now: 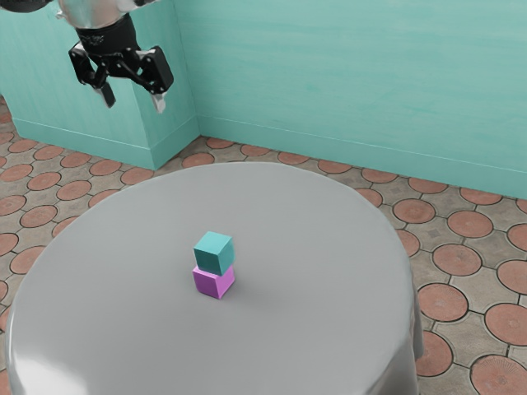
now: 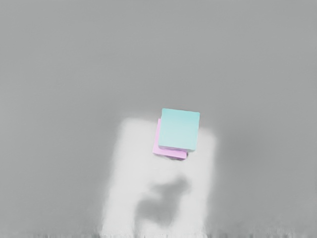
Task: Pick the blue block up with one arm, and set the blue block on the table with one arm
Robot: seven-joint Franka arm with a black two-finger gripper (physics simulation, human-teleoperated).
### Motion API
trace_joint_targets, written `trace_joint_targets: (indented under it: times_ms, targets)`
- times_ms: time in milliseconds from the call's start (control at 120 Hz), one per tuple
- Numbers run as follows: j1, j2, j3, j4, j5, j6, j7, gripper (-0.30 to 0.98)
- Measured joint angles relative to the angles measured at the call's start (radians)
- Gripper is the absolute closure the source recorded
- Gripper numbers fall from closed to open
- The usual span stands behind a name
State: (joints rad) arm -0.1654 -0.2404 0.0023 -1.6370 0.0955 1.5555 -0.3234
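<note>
The grey tabletop (image 1: 321, 329) is carrying a small stack: the pink block (image 1: 213, 282) is sitting on it, and the blue block (image 1: 214, 253) is resting on the pink block, slightly offset, leaving pink showing along two sides in the wrist view. A pale patch of light is lying around the stack on the tabletop. Beyond, the tool (image 1: 134, 100) is hanging open and empty, well apart from the blocks. Farther back, round tiles (image 1: 457, 257) are covering the floor and a green wall (image 1: 354, 74) is rising.
</note>
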Motion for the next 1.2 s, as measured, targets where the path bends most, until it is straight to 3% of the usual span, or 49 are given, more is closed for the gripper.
trace_joint_targets:
  times_ms: [125,342,725,1200]
  targets:
    - [-0.008,0.000,-0.018,-0.024,-0.009,-0.014,-0.012,0.00]
    - [-0.013,0.119,-0.012,-0.077,-0.006,-0.002,-0.031,0.00]
    - [-0.010,0.226,-0.010,-0.290,-0.014,0.343,-0.061,0.00]
    - [0.032,0.316,-0.008,-0.394,-0.015,0.574,-0.067,0.00]
